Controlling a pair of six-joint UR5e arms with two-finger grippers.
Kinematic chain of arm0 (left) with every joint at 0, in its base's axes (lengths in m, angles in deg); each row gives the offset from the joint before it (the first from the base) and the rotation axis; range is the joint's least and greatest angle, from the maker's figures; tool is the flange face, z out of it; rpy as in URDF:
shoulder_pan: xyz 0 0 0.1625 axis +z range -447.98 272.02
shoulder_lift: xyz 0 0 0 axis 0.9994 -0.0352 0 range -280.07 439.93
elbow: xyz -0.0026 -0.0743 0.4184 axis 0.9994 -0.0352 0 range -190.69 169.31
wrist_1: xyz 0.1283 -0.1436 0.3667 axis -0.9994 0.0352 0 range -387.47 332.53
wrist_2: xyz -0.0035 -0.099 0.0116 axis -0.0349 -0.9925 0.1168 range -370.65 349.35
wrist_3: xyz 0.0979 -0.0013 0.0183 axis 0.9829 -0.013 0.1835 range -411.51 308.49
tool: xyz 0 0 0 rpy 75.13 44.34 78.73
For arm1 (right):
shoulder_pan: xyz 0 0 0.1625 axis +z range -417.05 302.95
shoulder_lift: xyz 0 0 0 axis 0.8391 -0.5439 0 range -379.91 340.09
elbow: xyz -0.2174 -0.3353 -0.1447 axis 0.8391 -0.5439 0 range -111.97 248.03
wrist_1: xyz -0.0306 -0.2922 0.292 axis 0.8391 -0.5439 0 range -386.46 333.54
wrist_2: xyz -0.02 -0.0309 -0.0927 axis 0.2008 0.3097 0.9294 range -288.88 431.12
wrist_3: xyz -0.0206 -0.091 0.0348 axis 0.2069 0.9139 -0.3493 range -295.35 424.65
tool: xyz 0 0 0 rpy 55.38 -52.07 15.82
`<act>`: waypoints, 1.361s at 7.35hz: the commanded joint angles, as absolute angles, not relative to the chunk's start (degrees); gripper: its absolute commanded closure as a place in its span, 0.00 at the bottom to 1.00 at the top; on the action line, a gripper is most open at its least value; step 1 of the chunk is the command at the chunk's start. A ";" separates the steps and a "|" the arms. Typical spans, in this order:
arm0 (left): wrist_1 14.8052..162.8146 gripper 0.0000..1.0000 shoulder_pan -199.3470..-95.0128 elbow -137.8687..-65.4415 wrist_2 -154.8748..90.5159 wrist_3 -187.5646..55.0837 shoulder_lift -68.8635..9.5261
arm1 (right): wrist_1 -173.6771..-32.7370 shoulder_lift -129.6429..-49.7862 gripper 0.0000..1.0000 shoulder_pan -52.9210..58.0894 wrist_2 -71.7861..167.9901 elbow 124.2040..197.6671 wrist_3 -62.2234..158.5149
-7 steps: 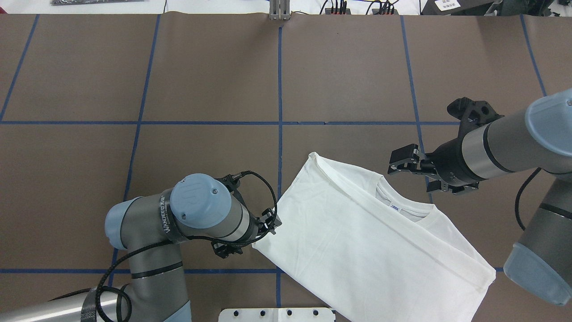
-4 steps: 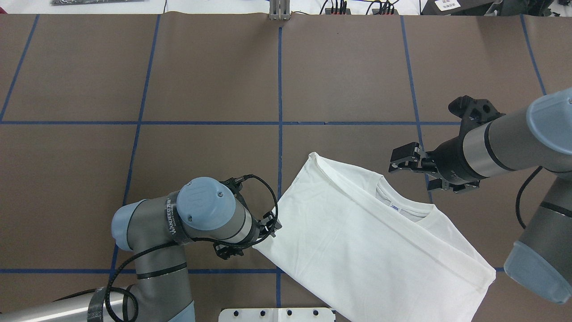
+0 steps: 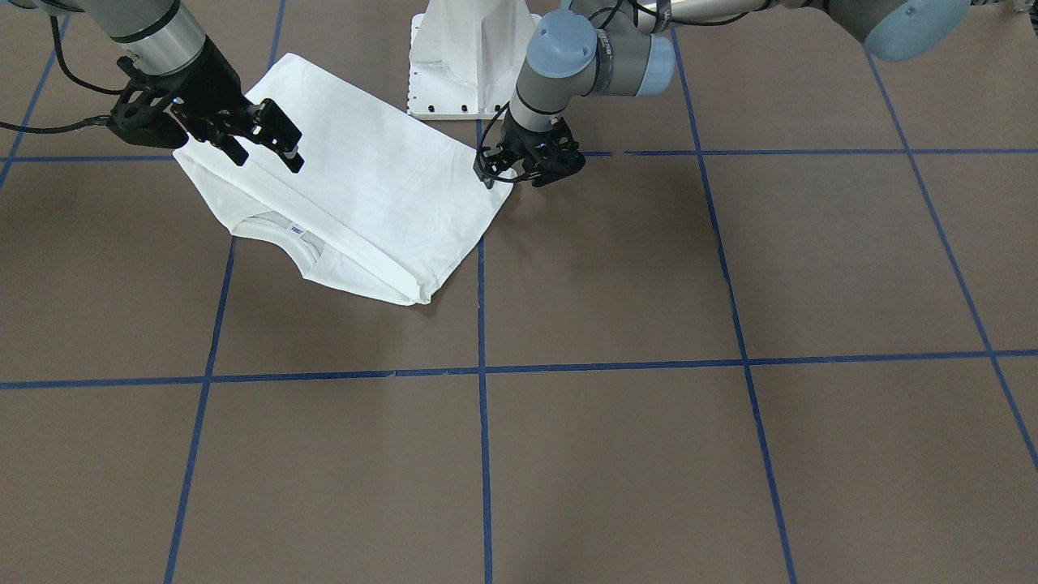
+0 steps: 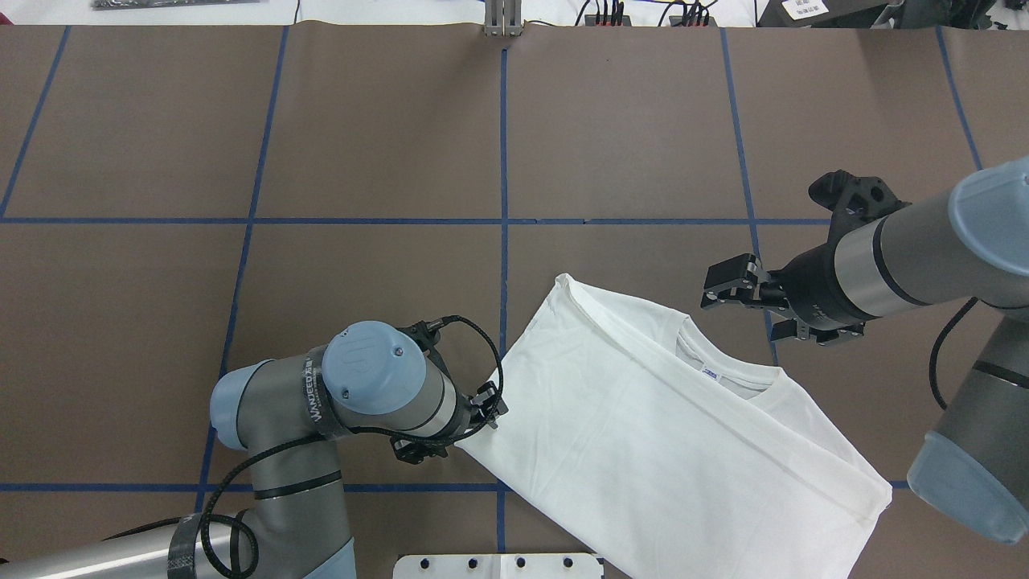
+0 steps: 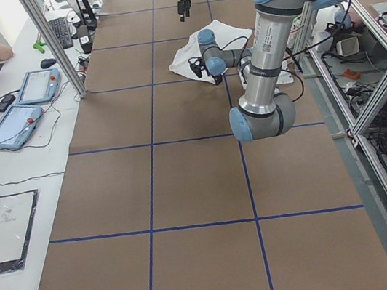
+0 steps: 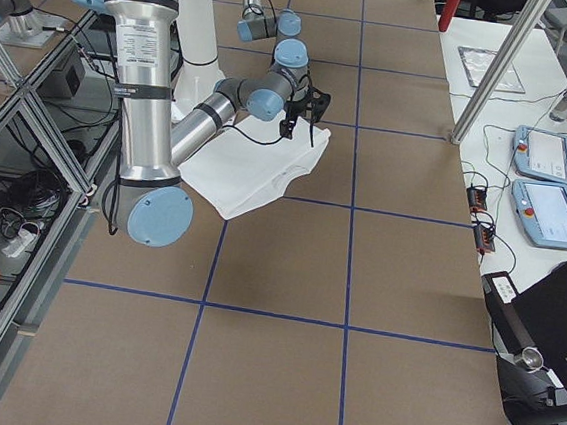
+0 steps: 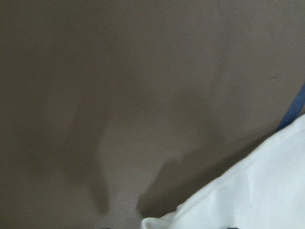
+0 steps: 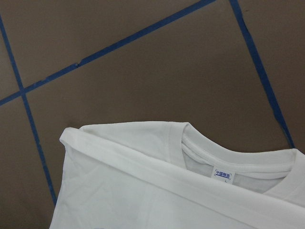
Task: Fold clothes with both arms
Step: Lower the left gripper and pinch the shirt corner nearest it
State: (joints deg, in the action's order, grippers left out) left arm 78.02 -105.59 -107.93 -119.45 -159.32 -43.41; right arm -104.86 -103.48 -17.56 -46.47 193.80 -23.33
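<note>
1. The shirt (image 4: 667, 434) lies folded flat on the brown table (image 4: 378, 137). It is in the right half of my overhead feed, close to the white pedestal (image 4: 498, 565) at the robot's edge.
2. It sits at a slant to the blue tape lines (image 4: 504, 161), and its left corner just crosses the centre line.
3. The collar (image 8: 228, 157) points toward the far right of the table, with the small label (image 8: 223, 174) showing inside the neck. A folded band of cloth runs across just below it.
4. The left gripper (image 4: 485, 410) is low at the shirt's left corner, right against the edge of the cloth. Its fingers are parted, not yet pinching the fabric. The left wrist camera shows me only bare table and a corner of the shirt at the bottom of its view.
5. The right gripper (image 4: 713, 287) hovers above the table just beyond the collar, not touching the shirt. Its fingers are spread apart and hold nothing.
6. The right wrist camera looks straight down on the collar and one folded shoulder, with tape lines crossing the table behind them.
</note>
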 commanded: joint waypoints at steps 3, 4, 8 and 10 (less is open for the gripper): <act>78.35 0.26 -105.56 -107.63 -119.45 -159.26 -43.65 | -104.95 -103.58 0.00 -17.15 -46.56 193.71 -23.33; 78.35 0.26 -105.39 -107.54 -119.45 -159.26 -43.74 | -104.95 -103.58 0.00 -16.97 -46.65 193.71 -23.33; 78.35 0.50 -104.95 -107.37 -119.45 -159.35 -43.91 | -104.95 -103.58 0.00 -16.01 -46.91 193.71 -23.16; 78.26 1.00 -104.95 -107.80 -119.45 -159.26 -43.91 | -104.95 -103.67 0.00 -15.74 -47.18 193.80 -23.16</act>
State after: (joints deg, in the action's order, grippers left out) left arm 78.33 -104.99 -107.51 -119.46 -159.32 -43.87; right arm -104.95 -103.64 -15.97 -47.04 193.76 -23.16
